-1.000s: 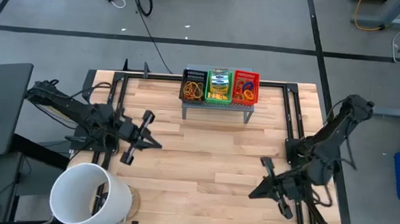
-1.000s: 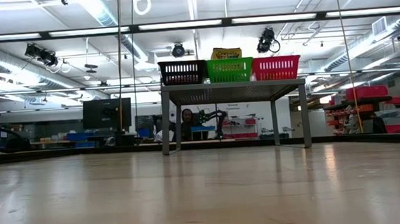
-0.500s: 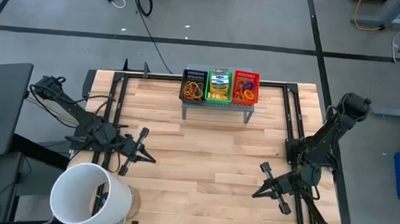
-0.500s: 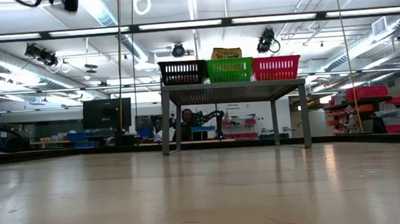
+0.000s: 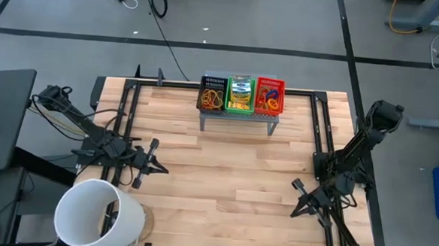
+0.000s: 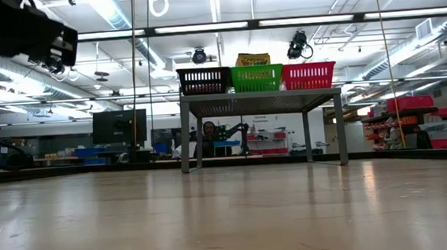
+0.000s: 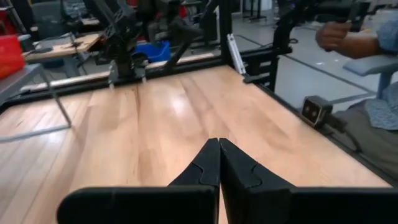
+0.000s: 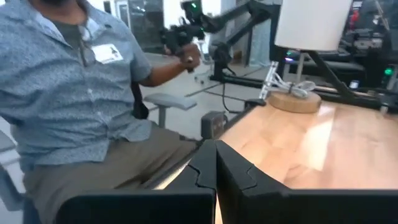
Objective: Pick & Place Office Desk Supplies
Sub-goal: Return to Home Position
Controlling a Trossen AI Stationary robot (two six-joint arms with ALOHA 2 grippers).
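Observation:
Three small mesh trays stand side by side on a grey perforated stand [image 5: 238,118] at the table's far edge. The black tray [image 5: 212,95] holds brown rubber bands, the green tray [image 5: 240,95] yellow-green crayon boxes, and the red tray [image 5: 270,96] coloured rings. In the low view a crayon box [image 6: 253,59] sticks up above the green tray [image 6: 256,78]. My left gripper [image 5: 164,169] is shut and holds nothing, well above the table's left side [image 7: 219,144]. My right gripper [image 5: 293,212] is also shut and holds nothing, well above the table near the right front corner [image 8: 215,145].
A lamp with a big white shade [image 5: 98,214] stands at the near left corner on a wooden disc. Black rails [image 5: 320,136] frame the table. A seated person [image 8: 68,93] is beside the table, with a hand [image 7: 336,34] raised. Bare wood [image 5: 224,176] lies between the arms.
Both grippers have sunk toward the table and stayed shut. The left one has drawn back toward the table's left and near edges. The right one has pulled back toward the right edge and rolled about its own axis. The trays have not moved.

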